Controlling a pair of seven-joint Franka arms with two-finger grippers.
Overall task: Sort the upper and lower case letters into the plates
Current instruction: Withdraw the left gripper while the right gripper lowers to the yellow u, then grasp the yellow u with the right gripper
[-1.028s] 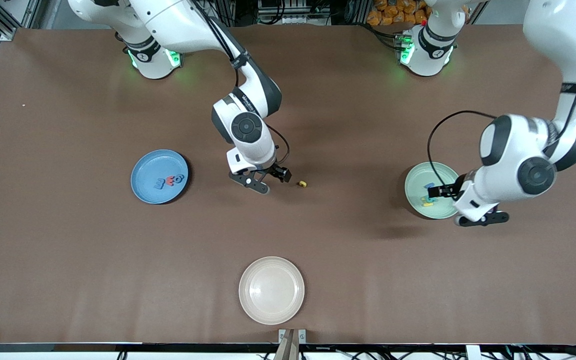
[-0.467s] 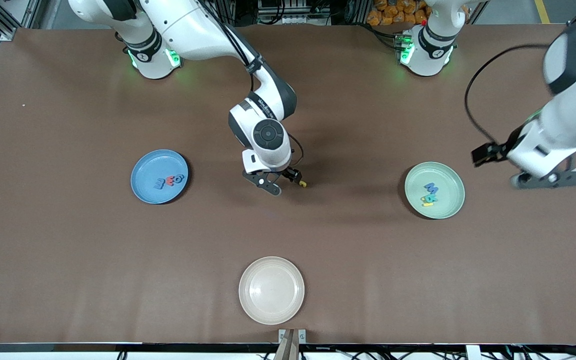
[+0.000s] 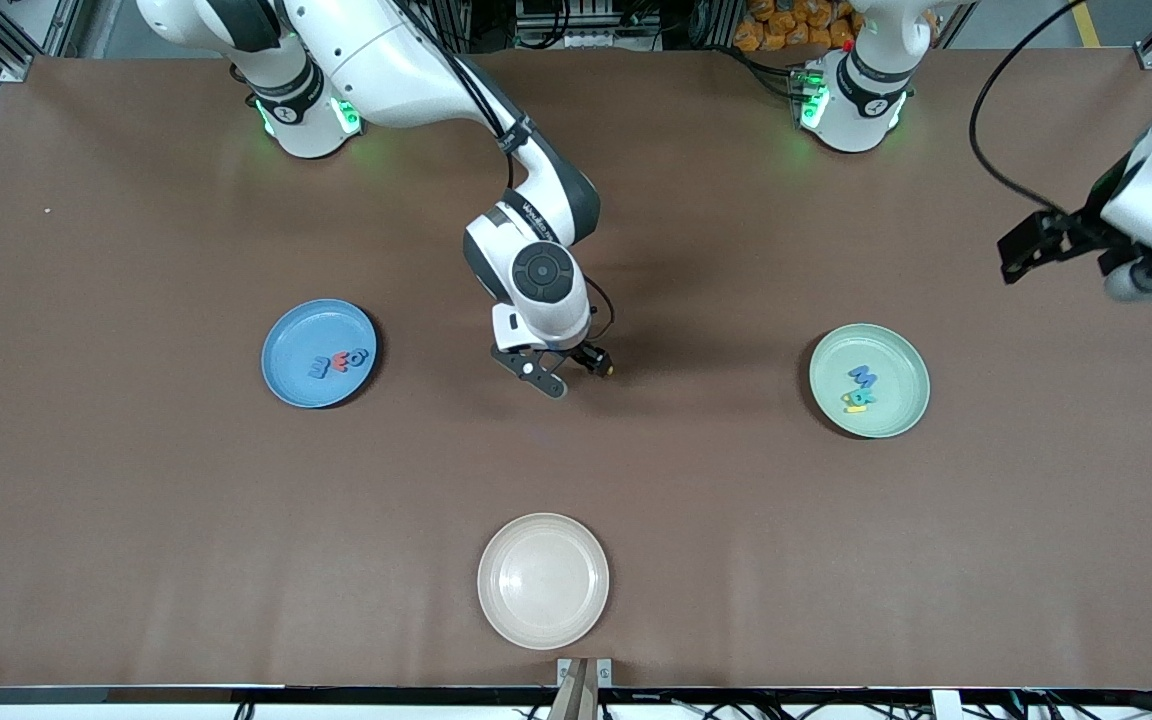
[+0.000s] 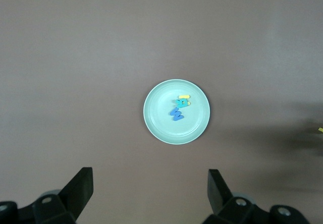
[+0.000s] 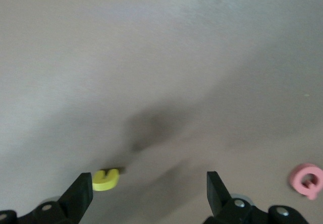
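Note:
On the table under my open right gripper lies a yellow letter, close beside one fingertip. A pink letter Q lies on the table past the other finger; the front view hides it. The blue plate holds two blue letters and a red one. The mint green plate holds a blue, a teal and a yellow letter. My left gripper hangs open and empty, high over the table's left-arm end.
A beige plate with nothing in it sits near the front edge, nearer the front camera than the yellow letter. The brown table spreads wide between the plates. Both arm bases stand along the back edge.
My left gripper has risen off the mint green plate and swung out toward the left arm's end of the table. My right gripper has shifted onto the yellow letter.

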